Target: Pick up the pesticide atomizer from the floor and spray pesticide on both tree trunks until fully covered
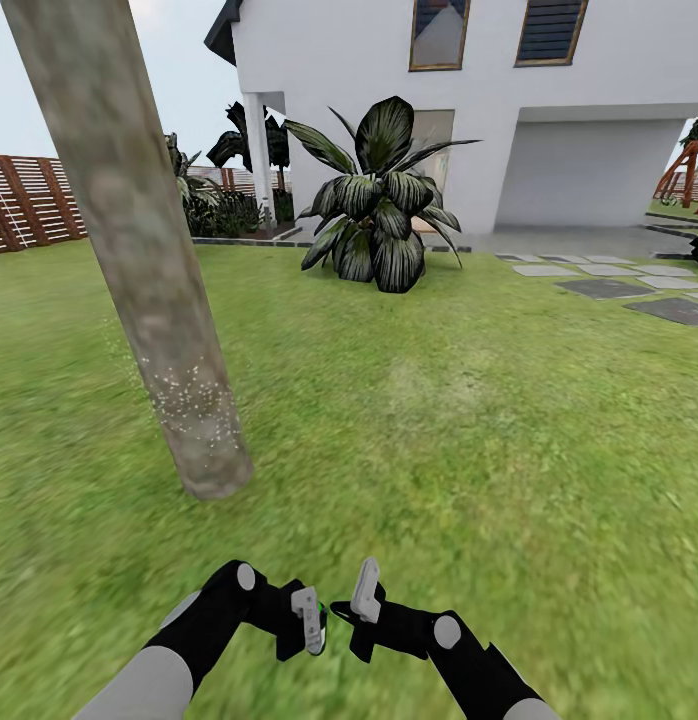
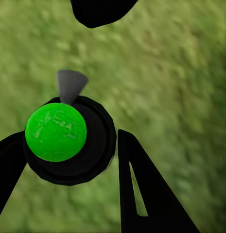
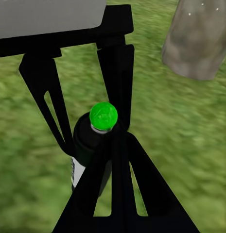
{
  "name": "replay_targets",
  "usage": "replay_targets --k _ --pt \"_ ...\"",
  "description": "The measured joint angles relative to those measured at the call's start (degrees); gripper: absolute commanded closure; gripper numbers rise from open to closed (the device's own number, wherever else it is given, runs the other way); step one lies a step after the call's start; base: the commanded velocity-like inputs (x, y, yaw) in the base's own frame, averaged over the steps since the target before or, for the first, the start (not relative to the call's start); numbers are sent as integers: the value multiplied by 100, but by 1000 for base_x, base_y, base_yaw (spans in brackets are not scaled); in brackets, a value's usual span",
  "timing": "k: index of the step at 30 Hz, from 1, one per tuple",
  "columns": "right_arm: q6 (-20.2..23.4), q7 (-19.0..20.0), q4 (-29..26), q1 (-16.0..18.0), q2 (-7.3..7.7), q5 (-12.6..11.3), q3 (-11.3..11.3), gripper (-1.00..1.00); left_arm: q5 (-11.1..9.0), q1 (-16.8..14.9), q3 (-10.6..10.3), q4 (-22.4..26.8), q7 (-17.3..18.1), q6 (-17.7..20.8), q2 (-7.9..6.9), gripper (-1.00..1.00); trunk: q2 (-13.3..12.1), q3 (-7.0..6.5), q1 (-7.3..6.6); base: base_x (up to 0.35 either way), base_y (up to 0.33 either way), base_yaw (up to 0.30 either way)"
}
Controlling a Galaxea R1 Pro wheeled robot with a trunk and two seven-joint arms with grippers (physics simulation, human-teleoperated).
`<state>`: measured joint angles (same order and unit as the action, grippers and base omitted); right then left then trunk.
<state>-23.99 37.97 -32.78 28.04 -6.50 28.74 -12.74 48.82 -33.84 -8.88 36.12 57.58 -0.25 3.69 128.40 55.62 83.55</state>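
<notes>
Atomizer (image 2: 56, 132), clamped between the left gripper's (image 1: 311, 622) jaws, should aim higher up the speckled left trunk (image 1: 139, 250); right gripper's (image 1: 359, 605) jaws closed.

The leaning grey-brown tree trunk (image 1: 139, 250) looks like mottled bark, matt and slightly rough, with tiny white specks of pesticide (image 1: 194, 400) on its lower part. The green grass lawn (image 1: 469, 420) has a soft, matt, blotchy surface. The black round atomizer bottle (image 3: 88, 145) looks like smooth plastic with a faint sheen, and its bright green ball cap (image 2: 56, 131) is glossy plastic with a fine cracked pattern. The brown slatted fence (image 1: 29, 200) looks like wood. The white house wall (image 1: 589, 110) is smooth and matt. The big dark-leaved plant (image 1: 379, 200) has shiny, striped leaves.
</notes>
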Motion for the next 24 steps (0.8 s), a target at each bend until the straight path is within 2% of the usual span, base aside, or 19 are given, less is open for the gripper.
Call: replay_targets --k 24 --pt "0 0 7 0 0 0 0 100 -2 0 2 -2 8 -73 44 100 0 0 0 0 0 0"
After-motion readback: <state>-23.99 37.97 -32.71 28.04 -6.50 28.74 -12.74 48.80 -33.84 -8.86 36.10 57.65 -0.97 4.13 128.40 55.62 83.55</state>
